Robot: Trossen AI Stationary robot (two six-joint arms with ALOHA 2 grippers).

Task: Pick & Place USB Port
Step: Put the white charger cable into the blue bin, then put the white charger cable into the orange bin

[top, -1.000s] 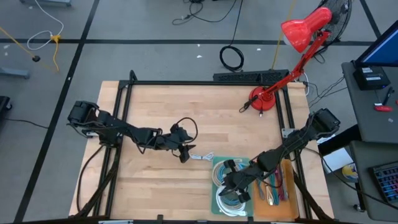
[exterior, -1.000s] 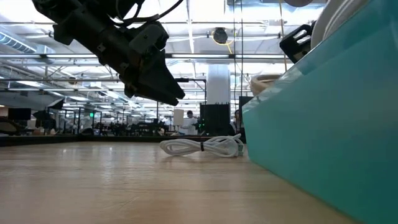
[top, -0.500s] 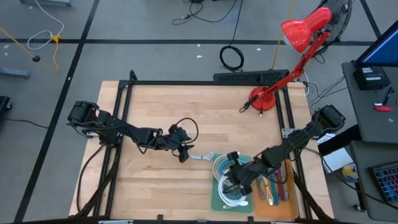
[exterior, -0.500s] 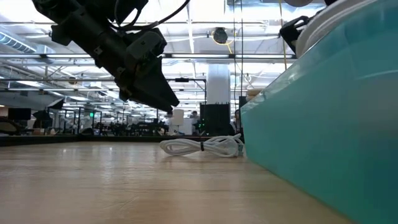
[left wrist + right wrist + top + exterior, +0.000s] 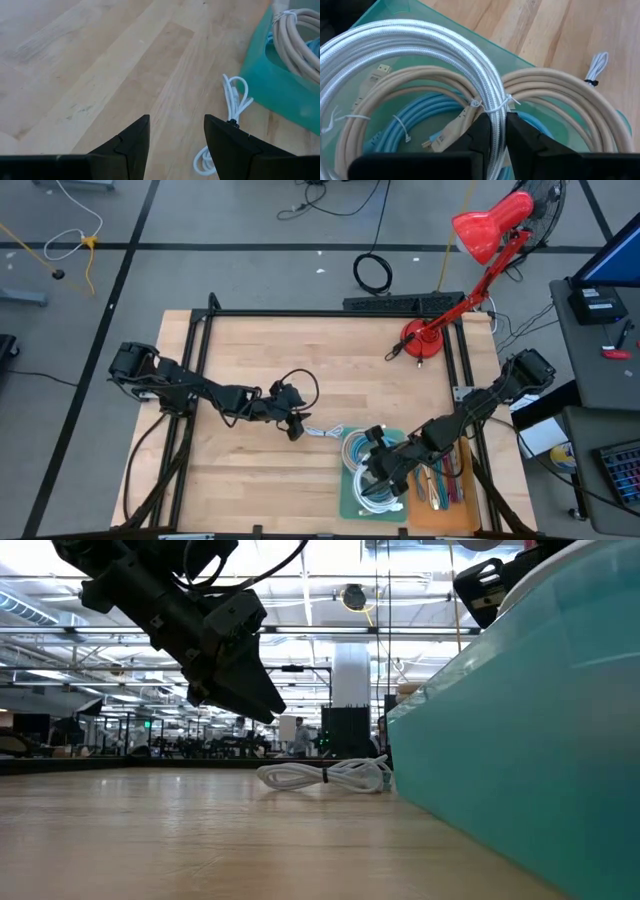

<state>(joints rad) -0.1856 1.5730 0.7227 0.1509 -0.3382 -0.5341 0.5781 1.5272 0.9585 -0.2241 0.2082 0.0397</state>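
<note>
The right gripper (image 5: 492, 137) is down inside the shallow teal plastic tray (image 5: 349, 502) at the near right of the pale wooden desk (image 5: 250, 360), its two dark fingers pinched narrowly around a strand of the coiled white braided cable (image 5: 420, 42) where a thin tie gathers it. The strand runs straight away from the gripper between the fingers, so the grip crosses the cord rather than following it, and a straight lift looks like the natural next move. A beige coiled cable (image 5: 555, 90) and a light-blue cable (image 5: 427, 112) lie packed against the white one in the same tray, so they may drag along.

The left gripper (image 5: 175, 137) hovers above the bare desk with its jaws apart and nothing between them. A small bundled thin white cord (image 5: 235, 107) lies on the wood just beyond it, between this gripper and the tray's edge, its long axis pointing roughly away from the fingers. The left arm is the nearer one to that loose bundle; the right arm is the one already on the tray's contents.
</note>
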